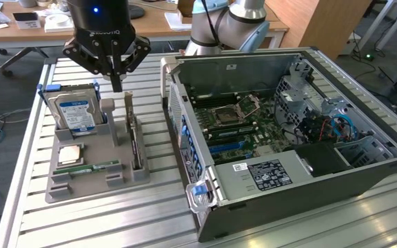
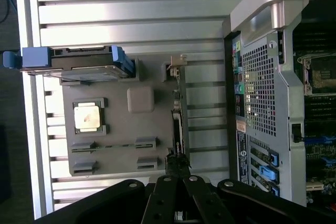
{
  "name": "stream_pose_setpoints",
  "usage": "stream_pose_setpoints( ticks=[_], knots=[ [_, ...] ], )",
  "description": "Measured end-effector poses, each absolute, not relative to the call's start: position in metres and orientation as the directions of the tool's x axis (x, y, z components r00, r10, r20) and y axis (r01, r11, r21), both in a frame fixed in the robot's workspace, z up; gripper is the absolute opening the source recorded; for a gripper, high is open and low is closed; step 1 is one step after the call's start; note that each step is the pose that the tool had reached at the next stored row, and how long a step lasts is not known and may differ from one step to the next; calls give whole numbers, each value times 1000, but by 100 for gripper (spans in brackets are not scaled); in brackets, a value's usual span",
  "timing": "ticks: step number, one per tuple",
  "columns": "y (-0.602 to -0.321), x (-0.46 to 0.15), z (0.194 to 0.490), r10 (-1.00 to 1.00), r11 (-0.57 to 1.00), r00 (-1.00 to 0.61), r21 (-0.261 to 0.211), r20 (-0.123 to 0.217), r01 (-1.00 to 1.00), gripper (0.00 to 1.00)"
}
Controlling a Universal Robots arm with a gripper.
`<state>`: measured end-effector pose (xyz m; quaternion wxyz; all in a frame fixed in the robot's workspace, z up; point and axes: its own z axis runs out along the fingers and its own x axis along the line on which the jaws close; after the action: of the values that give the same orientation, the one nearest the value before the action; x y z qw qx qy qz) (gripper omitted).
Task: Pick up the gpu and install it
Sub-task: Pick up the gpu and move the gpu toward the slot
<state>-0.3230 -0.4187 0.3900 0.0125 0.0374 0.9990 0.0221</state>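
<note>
In the exterior view, the gripper (image 1: 118, 85) hangs with its fingers pressed together and pointing straight down, holding nothing. It is just above the far end of the gpu (image 1: 136, 147), without visible contact. The gpu stands on edge in a slot along the side of a grey holder tray (image 1: 96, 145) that faces the case, its pale bracket at the far end. On the tray toward the exterior view's left, a blue-labelled hard drive (image 1: 76, 111) stands upright, with a processor chip (image 1: 71, 153) and a memory stick (image 1: 88, 168) nearer. The open computer case (image 1: 309, 199) lies on the slatted counter (image 1: 116, 222) at the exterior view's right, its motherboard (image 1: 247, 129) exposed.

The wrist view looks straight down on the tray (image 2: 118, 127). Here the gpu (image 2: 178, 124) is a thin dark line seen edge-on, between the tray's middle and the case's perforated rear panel (image 2: 262, 82). The closed gripper (image 2: 176, 169) overlaps one end of the card. The hard drive (image 2: 73, 59), processor chip (image 2: 87, 117) and memory stick (image 2: 113, 145) show from above, on the tray.
</note>
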Motion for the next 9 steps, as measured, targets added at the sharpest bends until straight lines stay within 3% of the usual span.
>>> stream_pose_setpoints(
  ticks=[7,9],
  knots=[
    [-419,-323,390,75,996,-997,45,-23,74,11],
    [-419,-323,390,75,996,-997,45,-23,74,17]
  ],
)
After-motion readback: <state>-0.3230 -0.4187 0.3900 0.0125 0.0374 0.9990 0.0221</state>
